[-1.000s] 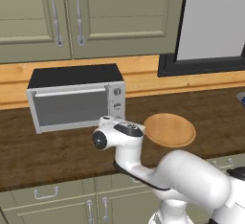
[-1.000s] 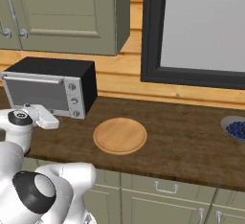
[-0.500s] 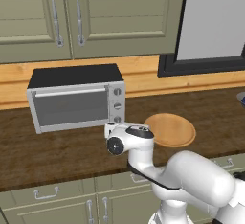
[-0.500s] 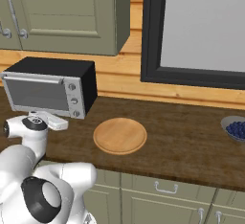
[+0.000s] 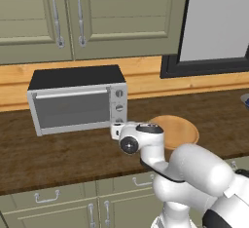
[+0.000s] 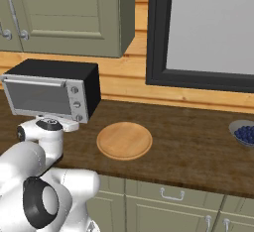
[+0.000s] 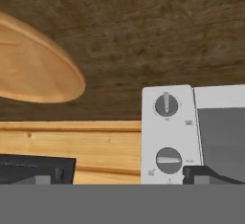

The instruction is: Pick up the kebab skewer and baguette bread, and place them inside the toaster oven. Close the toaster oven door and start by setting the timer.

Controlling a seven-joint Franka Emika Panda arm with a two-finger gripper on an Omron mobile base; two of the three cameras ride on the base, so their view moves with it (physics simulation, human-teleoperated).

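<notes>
Hand view: the oven (image 7: 191, 132) fills the lower right, turned upside down, with two knobs (image 7: 166, 105) of its control column facing the camera and the door (image 7: 221, 132) glass running off to the right. The door is shut, its bar handle along the top edge, plain in the left base view. The plate (image 5: 176, 130) sits bare on the counter (image 5: 58, 159) just right of the oven; no skewer or bread can be seen on it, so they are likely inside already. The gripper (image 7: 128, 175) hovers low before the knob column, fingers (image 7: 203, 174) fully apart and holding nothing.

The step in hand looks like the timer. To do it well, square the wrist to the panel, centre one knob between the tips, then close and twist; which knob is the timer is too small to read.

Open counter lies in front of the oven and towards the near edge. The plate rim crowds the right, and a bowl (image 6: 244, 133) stands well apart.
</notes>
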